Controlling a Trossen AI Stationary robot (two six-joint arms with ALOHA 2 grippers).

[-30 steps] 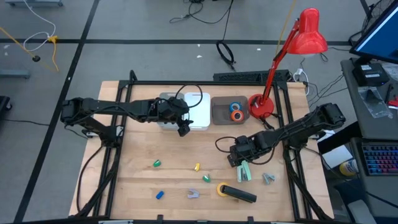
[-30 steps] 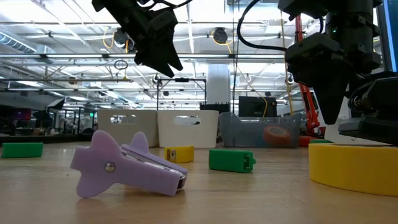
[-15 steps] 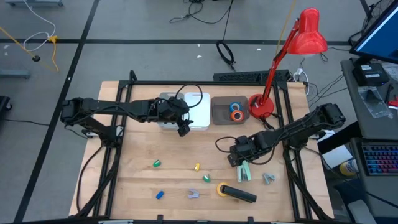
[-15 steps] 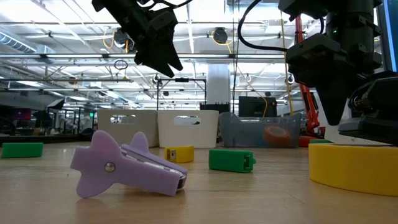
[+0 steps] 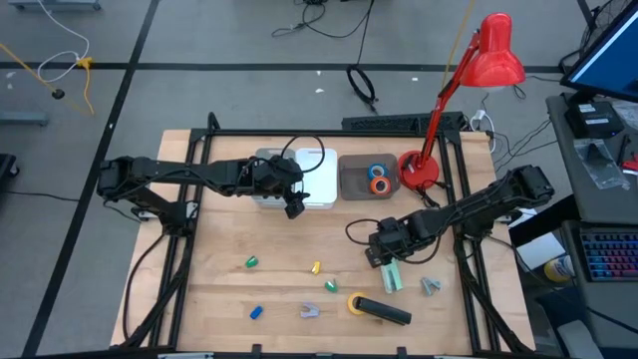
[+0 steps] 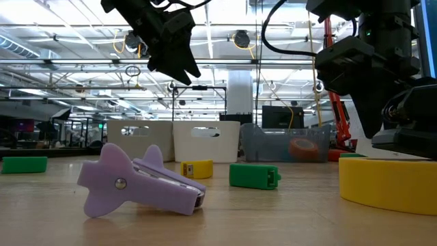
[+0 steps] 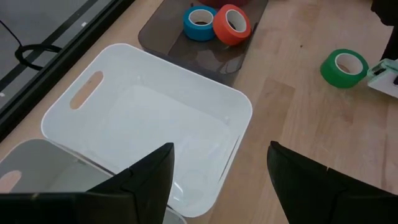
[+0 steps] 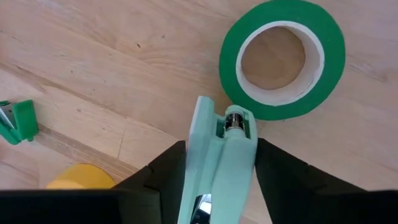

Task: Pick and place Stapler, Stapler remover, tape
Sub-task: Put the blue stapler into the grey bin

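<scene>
A mint-green stapler point(image 8: 221, 165) lies on the wooden table, its hinge end beside a green tape roll point(image 8: 283, 59) lying flat. My right gripper point(image 8: 221, 186) is low over the stapler, shut on it; it also shows in the high view point(image 5: 384, 261). My left gripper point(image 5: 294, 207) hangs open and empty over the white bin point(image 7: 149, 124). Blue tape point(image 7: 200, 22) and orange tape point(image 7: 231, 23) lie in the grey bin point(image 5: 367, 179). Yellow tape point(image 5: 356, 303) and a black stapler point(image 5: 384, 311) lie near the front edge, with a purple staple remover point(image 6: 140, 181) and a grey one point(image 5: 431, 286). My right gripper has the mint-green stapler's two long sides point(image 8: 202, 155) between its two fingers point(image 8: 165, 180), just behind the hinge end. The fingers come from above, pointing down, and stand across the stapler. The stapler lies on the table.
Small solid blocks lie on the table's front half: green point(image 5: 252, 262), yellow point(image 5: 316, 267), green point(image 5: 330, 286), blue point(image 5: 256, 311). A red desk lamp point(image 5: 419, 170) stands at the back right. A black frame runs around the table.
My right gripper has closed on the mint-green stapler.
</scene>
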